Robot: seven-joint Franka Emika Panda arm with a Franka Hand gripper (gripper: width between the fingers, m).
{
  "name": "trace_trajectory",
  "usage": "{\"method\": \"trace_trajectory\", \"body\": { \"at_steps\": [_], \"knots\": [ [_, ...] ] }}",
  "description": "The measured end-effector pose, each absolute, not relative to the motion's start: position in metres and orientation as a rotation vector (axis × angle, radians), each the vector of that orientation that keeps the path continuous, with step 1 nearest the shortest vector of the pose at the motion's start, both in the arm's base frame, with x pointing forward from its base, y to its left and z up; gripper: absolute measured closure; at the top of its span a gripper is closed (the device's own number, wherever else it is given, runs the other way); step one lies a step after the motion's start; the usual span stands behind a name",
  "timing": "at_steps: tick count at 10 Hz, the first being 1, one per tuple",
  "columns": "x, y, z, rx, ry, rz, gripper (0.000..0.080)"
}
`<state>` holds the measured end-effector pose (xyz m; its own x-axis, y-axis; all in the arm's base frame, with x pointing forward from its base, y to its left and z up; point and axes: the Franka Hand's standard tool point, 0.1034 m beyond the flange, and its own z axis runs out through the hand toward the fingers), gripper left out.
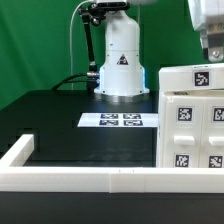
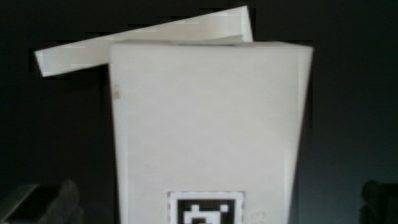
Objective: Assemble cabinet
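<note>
The cabinet [image 1: 192,118] is a large white box with square black-and-white tags, at the exterior view's right on the black table. My gripper [image 1: 211,50] hangs just above its top edge. In the wrist view, a tall white face of the cabinet [image 2: 210,110] with one tag [image 2: 210,209] fills the middle. A slanted white panel [image 2: 151,40] shows beyond it. My gripper [image 2: 206,204] is open and straddles this block. Its dark fingers [image 2: 36,205] stand on either side, with dark gaps between them and the white sides.
The marker board [image 1: 120,121] lies flat in front of the robot base [image 1: 122,62]. A long low white border rail [image 1: 90,179] runs along the table's front, with a corner at the exterior view's left [image 1: 18,152].
</note>
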<state>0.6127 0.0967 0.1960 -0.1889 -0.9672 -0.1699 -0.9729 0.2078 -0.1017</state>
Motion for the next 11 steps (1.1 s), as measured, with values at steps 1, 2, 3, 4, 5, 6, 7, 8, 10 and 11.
{"method": "trace_trajectory", "body": {
  "at_steps": [1, 2, 3, 4, 5, 6, 7, 8, 10, 11],
  "knots": [
    [0.6121, 0.0966, 0.1934, -1.904, 2.25, 0.04, 0.0002],
    [0.6114, 0.0972, 0.1919, -1.918, 2.243, 0.043, 0.0002],
    [0.6102, 0.0982, 0.1916, -1.992, 2.189, 0.052, 0.0002],
    [0.6106, 0.0986, 0.1918, -2.136, 2.049, 0.037, 0.0002],
    [0.6107, 0.099, 0.1922, -2.242, 1.932, 0.024, 0.0002],
    [0.6114, 0.0995, 0.1927, -2.36, 1.788, 0.008, 0.0002],
    [0.6124, 0.0995, 0.1922, -2.47, 1.633, -0.01, 0.0002],
    [0.613, 0.0997, 0.1912, -2.594, 1.432, -0.031, 0.0002],
    [0.6128, 0.0994, 0.1902, -2.734, 1.149, -0.056, 0.0002],
    [0.6128, 0.0987, 0.19, -2.806, 0.969, -0.074, 0.0002]
  ]
}}
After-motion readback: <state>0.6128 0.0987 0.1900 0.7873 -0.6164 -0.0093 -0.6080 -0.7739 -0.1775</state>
